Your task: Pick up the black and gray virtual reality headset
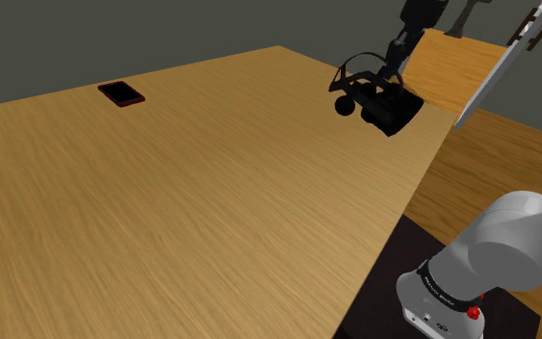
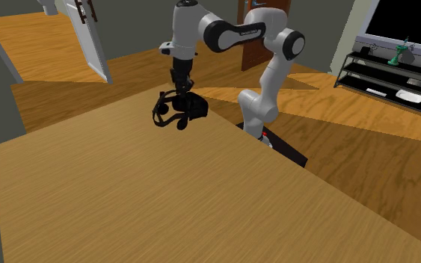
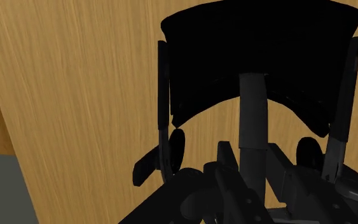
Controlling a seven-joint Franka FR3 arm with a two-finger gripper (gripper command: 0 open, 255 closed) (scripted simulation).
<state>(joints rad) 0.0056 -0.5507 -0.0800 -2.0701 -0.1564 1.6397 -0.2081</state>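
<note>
Stand: closest to us in the shoulder view, the dark stand (image 1: 389, 289) sits at the lower right, right up against the worktop's edge.
Arm: the white arm (image 1: 495, 255) starts there. In the second exterior view we see it arch up and over, then point straight down near the worktop's far edge.
Worktop: a big light worktop (image 1: 211, 221) with wood grain running across it.
End effector: the black end effector (image 1: 395, 67) comes down from above and is clamped narrow on the headset's top strap, as best we can make out from the two outside views.
Headset: the black headset (image 1: 376, 102) hangs under the end effector near the worktop's far right corner in the shoulder view, and it's tilted. It looks lifted just clear of the wood, though we can't be sure of the gap.
Wrist view: the curved visor and centre strap sit right up close to the camera, with wood grain beyond them.
Flat device: a thin black slab with a red rim (image 1: 121, 93) lies flat on the worktop, well apart from the headset, at the shoulder view's far left.
Floor: wooden floor (image 2: 366, 142) past the worktop's edge.
Door: a white door (image 1: 504, 63) stands behind the headset.
Shelf: farthest back in the second exterior view, a low black shelf unit (image 2: 373, 75) holds a few small items, under a dark screen (image 2: 410, 19).
</note>
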